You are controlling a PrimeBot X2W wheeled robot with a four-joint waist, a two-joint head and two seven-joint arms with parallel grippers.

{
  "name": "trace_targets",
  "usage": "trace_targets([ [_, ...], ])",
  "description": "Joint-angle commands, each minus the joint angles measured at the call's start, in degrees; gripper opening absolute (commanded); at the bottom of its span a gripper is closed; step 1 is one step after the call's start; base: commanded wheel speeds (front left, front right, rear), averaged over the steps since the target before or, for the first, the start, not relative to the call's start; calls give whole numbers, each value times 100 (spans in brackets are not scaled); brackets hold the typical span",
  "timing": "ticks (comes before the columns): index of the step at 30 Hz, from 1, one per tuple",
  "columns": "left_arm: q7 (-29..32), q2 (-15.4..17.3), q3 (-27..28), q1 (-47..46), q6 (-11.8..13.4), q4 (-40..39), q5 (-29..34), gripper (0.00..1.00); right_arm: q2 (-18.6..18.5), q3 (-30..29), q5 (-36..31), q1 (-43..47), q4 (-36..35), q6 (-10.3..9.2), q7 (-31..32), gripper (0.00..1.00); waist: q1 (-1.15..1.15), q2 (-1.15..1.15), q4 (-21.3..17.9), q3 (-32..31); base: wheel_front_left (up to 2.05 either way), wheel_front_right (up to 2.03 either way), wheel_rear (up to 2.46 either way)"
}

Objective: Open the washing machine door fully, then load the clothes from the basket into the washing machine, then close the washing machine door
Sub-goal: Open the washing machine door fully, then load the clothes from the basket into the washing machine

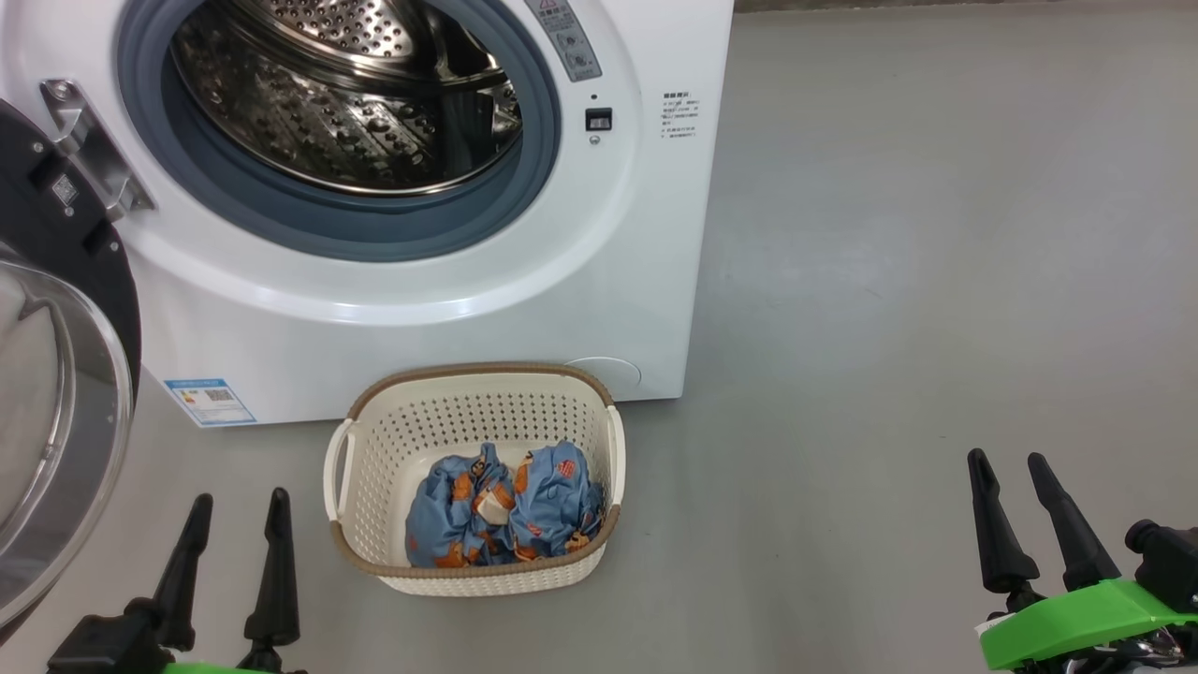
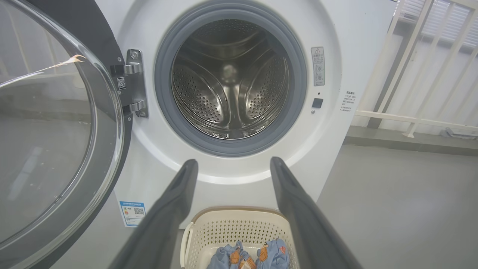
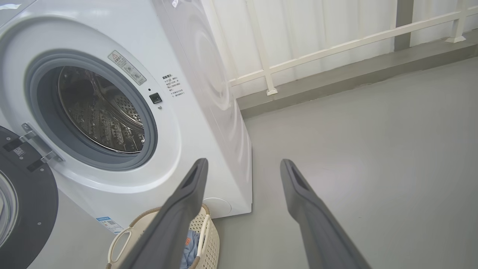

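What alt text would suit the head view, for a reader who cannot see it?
A white washing machine with its round door open at the left, steel drum exposed. On the floor before it, a cream basket holds blue patterned clothes; the left gripper and right gripper hang open below.

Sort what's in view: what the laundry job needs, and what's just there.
Job: washing machine, washing machine door swung open, basket, clothes inside it.
Just there: white railing, grey floor.
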Motion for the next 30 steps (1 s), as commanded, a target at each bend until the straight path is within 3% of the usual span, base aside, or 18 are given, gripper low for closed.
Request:
trace_targets([
  [1, -37, 101, 167, -124, -12, -166, -28, 100, -78, 68, -20, -197, -150, 43, -70, 100, 0, 0, 6, 8, 0, 0, 0],
  [13, -37, 145, 137, -192, -12, -114, -114, 100, -47, 60, -29, -242, -168, 43, -70, 100, 0, 0, -2, 99, 9, -24, 15],
  [30, -37, 243, -62, -328, -12, -114, -128, 100, 2, 45, -45, -280, -191, 43, -70, 100, 0, 0, 2, 225, 115, -154, 39],
])
